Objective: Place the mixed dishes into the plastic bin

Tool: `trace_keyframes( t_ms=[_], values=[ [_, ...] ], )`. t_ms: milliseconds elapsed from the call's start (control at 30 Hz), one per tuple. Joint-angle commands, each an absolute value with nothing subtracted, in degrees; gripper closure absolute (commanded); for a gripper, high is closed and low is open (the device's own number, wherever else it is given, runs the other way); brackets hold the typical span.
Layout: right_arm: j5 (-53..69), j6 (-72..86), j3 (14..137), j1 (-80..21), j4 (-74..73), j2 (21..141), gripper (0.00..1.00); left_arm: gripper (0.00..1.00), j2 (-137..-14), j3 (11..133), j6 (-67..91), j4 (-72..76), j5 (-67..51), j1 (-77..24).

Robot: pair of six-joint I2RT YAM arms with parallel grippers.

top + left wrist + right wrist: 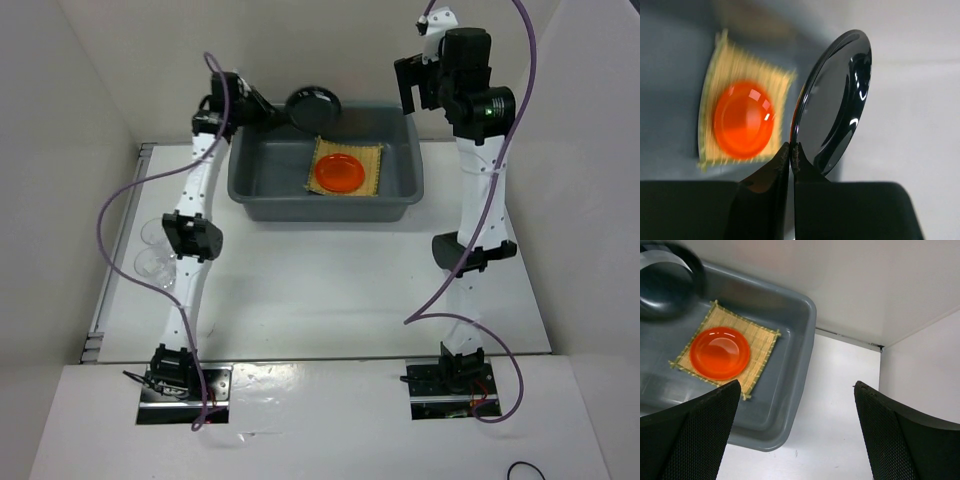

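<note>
**Top external view: two dishes in, one held, cups waiting**

Nearest, at 9 o'clock, the clear cups [150, 264] stand outside the grey bin [320, 208], not yet taken. Further, at 12 o'clock, this bin holds the woven mat [372, 172] with the orange plate [339, 172] on it. Farthest, the left gripper [791, 152] pinches the black plate [835, 105] by its rim above the far edge. The right gripper [796, 425] hangs wide, empty.

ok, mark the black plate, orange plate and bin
black plate [832, 105], left wrist view, glossy face
orange plate [720, 353], right wrist view, centre
bin [320, 207], top external view, near wall
</note>
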State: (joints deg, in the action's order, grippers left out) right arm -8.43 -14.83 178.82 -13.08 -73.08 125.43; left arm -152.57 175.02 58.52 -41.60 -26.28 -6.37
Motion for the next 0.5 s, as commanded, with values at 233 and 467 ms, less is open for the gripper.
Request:
trace_keyframes(
  t_ms=[233, 467],
  values=[
    [-11.77, -14.33, 179.56, -12.74, -74.27, 120.24, 0.02, 1.0, -161.1, 179.47, 55.37, -47.37, -25.05, -15.63],
    [-13.01, -14.33, 179.56, -12.74, -73.74, 118.48, 0.02, 1.0, -164.53, 179.47, 56.51, -46.85, -23.12, -16.79]
  ],
)
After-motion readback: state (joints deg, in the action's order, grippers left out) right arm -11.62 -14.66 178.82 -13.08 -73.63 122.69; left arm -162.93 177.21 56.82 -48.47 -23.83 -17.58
